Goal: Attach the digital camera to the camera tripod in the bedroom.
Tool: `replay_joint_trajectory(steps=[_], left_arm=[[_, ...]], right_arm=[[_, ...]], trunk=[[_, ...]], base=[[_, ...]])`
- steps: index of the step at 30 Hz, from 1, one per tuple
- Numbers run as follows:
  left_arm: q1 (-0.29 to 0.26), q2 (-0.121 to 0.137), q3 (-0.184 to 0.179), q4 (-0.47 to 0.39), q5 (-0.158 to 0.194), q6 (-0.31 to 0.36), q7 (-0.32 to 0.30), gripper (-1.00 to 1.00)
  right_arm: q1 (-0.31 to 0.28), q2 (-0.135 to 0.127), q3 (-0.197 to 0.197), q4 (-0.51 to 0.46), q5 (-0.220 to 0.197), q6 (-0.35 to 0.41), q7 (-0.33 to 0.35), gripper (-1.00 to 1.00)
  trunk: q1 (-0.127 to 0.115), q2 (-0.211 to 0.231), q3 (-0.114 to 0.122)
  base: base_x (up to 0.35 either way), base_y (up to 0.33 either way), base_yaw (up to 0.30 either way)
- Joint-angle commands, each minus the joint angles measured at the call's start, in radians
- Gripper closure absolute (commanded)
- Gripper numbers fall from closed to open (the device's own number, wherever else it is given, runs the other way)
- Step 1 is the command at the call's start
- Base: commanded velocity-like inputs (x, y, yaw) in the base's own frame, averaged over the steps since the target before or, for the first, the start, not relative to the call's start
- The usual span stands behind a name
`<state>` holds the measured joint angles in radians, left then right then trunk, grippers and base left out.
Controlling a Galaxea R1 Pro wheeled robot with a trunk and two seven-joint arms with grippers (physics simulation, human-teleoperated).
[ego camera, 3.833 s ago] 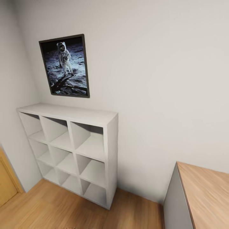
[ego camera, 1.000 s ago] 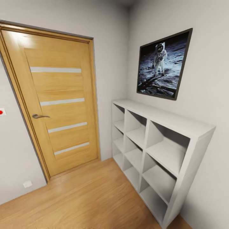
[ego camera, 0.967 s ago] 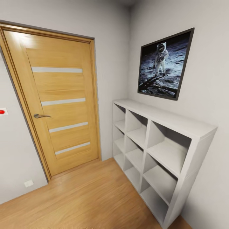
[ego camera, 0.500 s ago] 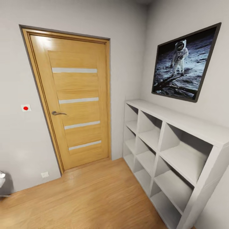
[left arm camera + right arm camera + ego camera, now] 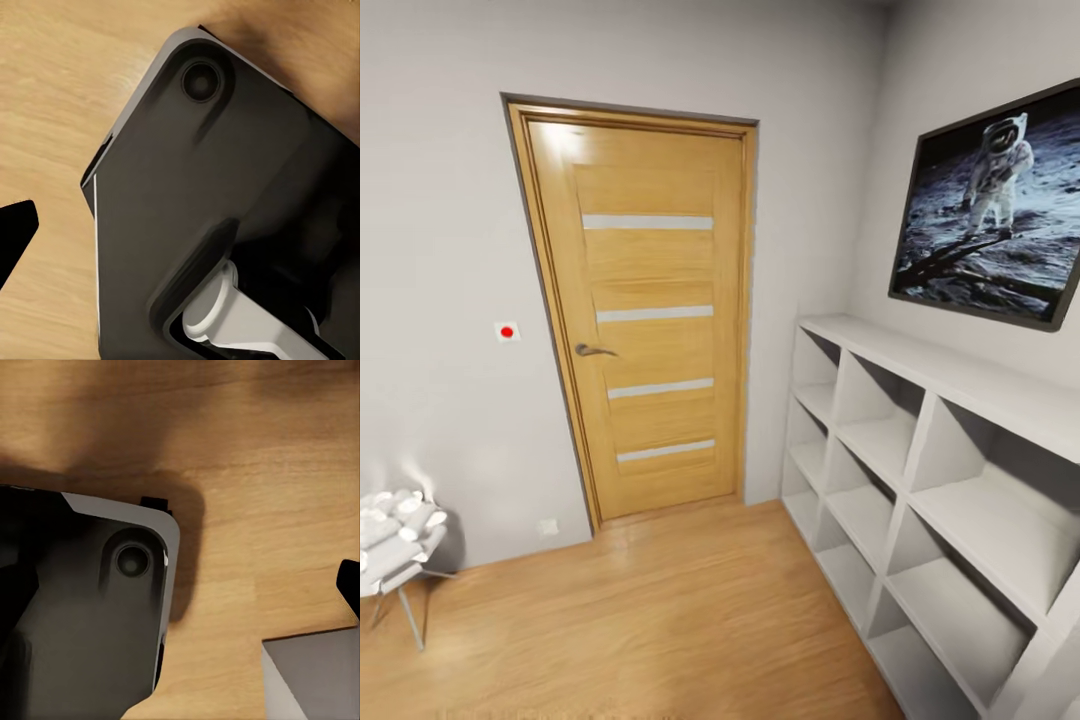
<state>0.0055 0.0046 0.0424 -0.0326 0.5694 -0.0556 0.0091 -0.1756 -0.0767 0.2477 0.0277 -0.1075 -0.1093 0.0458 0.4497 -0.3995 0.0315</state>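
Dark grey rounded base plate (image 5: 225, 195), round recessed socket (image 5: 201, 80), white cylindrical fitting (image 5: 240, 322)

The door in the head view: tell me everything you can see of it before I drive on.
The door is a light wood slab in a matching wood frame with a dark outer edge, set in the white wall. Four narrow pale horizontal strips cross its face. A metal lever handle sits at its left edge. It stands shut, its foot meeting the wood floor. A small white wall plate with a red dot is mounted left of the frame.
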Motion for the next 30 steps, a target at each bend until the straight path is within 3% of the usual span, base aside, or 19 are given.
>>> replay_joint_trajectory(steps=[1, 30], left_arm=[[0.001, 0.000, 0.004, -0.001, -0.002, -0.001, 0.001, -1.00], [0.001, 0.000, 0.003, -0.001, -0.011, 0.000, -0.003, -1.00]], right_arm=[[-0.001, 0.000, 0.007, 0.003, -0.011, -0.006, 0.005, -1.00], [-0.001, 0.001, 0.007, 0.003, -0.012, -0.006, 0.005, -1.00]], trunk=[[0.000, -0.001, 0.000], [0.000, -0.001, 0.000]], base=[[0.000, 0.000, 0.277], [0.000, 0.000, 0.277]])
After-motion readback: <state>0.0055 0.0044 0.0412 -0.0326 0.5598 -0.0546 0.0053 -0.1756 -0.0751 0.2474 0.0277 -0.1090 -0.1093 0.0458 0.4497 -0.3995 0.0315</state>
